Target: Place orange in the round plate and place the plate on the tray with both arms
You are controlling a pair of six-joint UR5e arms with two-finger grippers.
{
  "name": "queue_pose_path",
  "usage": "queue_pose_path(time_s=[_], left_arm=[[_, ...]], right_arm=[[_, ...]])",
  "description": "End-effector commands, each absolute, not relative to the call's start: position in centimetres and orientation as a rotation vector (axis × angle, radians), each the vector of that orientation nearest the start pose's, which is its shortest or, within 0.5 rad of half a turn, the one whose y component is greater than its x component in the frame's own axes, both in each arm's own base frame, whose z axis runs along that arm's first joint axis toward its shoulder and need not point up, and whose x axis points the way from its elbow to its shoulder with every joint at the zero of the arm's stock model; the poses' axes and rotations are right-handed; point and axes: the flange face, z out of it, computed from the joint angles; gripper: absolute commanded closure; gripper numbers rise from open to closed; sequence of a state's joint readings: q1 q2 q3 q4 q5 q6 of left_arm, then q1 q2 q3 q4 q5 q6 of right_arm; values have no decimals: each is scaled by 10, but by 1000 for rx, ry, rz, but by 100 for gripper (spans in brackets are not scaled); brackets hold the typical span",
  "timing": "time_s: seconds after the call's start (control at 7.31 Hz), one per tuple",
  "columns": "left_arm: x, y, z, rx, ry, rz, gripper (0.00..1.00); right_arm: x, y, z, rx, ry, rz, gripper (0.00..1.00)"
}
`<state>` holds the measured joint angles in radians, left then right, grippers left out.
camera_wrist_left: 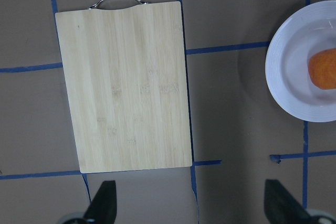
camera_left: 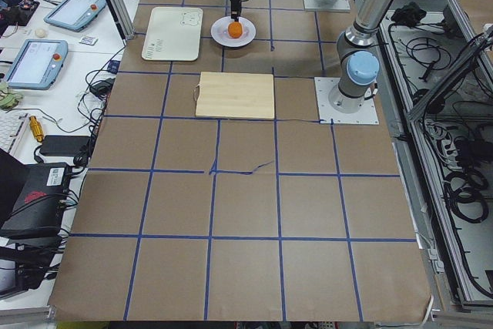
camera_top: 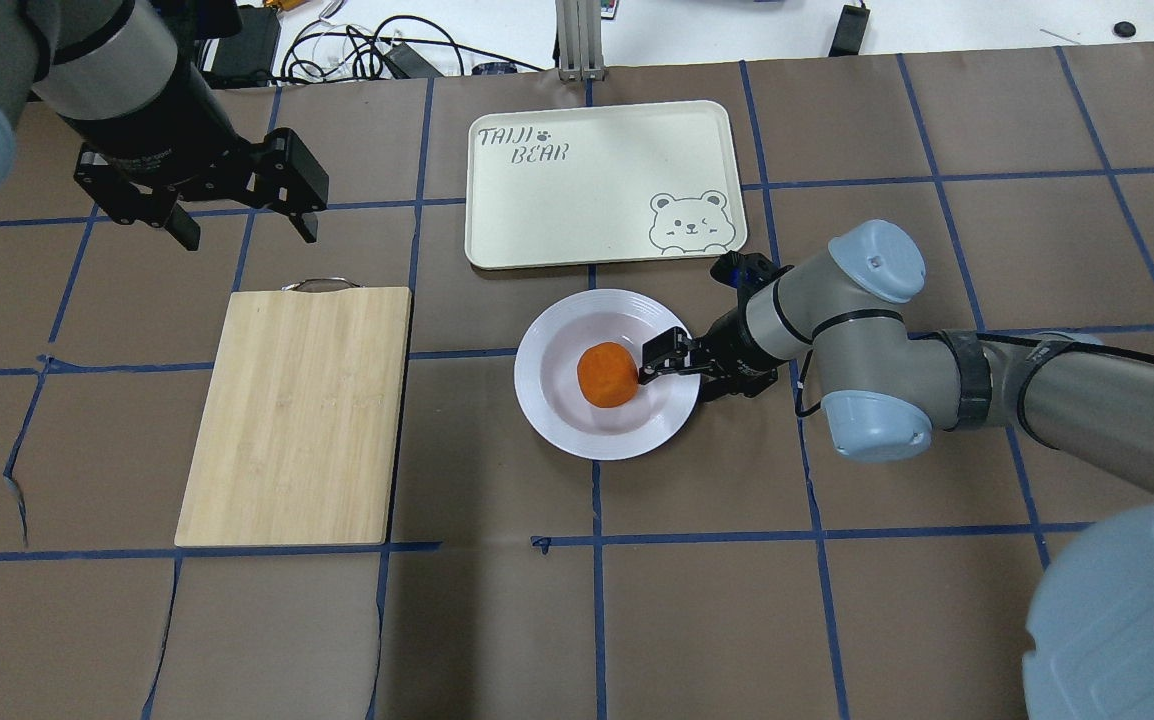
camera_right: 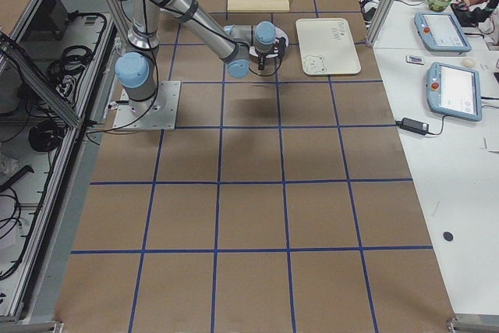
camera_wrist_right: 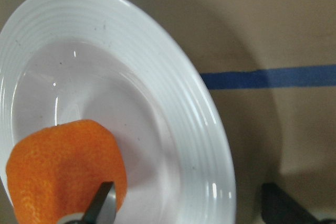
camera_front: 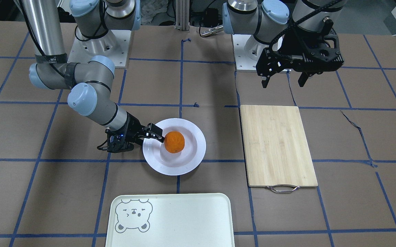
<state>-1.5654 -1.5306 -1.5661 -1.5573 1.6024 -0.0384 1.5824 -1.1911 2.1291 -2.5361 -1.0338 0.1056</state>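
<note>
table (camera_top: pixel 797 600): a brown surface is marked into a grid by blue tape lines (camera_top: pixel 597 600).
right arm (camera_top: pixel 867 330): is extended low from the robot's right and is held nearly level above the table, with the wrist turned toward the plate.
right gripper (camera_top: pixel 679 366): the fingers are spread apart and nothing is clamped. in the wrist view one finger (camera_wrist_right: pixel 102 203) is seen over the plate's well, close against the orange; contact cannot be confirmed. the other finger is seen outside the rim, over the table.
orange (camera_top: pixel 607 375): is seated in the sunken centre of the round plate.
round plate (camera_top: pixel 537 385): is laid flat on the table, over a tape crossing, between the cutting board and the right arm. it is positioned near the tray's near edge but apart from it.
cutting board (camera_top: pixel 297 415): bamboo, is laid flat on the robot's left of the plate, well apart from it. its metal handle (camera_top: pixel 320 284) is pointed away from the robot.
tray (camera_top: pixel 577 200): is laid flat beyond the plate. a bear face (camera_top: pixel 697 222) is printed in the corner nearest the plate, and the lettering "taiji bear" (camera_top: pixel 522 145) is printed at the opposite far corner.
left gripper (camera_top: pixel 247 228): is held high above the table, over the board, and is pointed downward. the fingers are parted wide and nothing is held.
</note>
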Motion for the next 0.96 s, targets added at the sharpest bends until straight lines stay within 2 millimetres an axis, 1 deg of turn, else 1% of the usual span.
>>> queue_pose_path(time_s=[0.0, 0.14, 0.27, 0.41, 0.55, 0.68, 0.82], left_arm=[[-128, -480, 512, -54, 3107, -98, 0], [-128, -479, 515, -49, 3107, -101, 0], [-126, -479, 514, -59, 3101, -79, 0], [-126, -478, 516, -61, 3099, -72, 0], [-126, -479, 516, -61, 3101, -72, 0], [-126, -478, 518, -61, 3101, -77, 0], [-126, -479, 518, -61, 3101, -77, 0]], right_arm=[[191, -489, 157, 112, 2605, 5, 23], [191, -490, 155, 115, 2605, 12, 33], [191, -489, 154, 118, 2606, 14, 47], [191, -490, 155, 143, 2605, 19, 57], [191, -490, 155, 150, 2605, 23, 70], [191, -491, 157, 148, 2605, 17, 79], [191, -491, 157, 157, 2604, 21, 85]])
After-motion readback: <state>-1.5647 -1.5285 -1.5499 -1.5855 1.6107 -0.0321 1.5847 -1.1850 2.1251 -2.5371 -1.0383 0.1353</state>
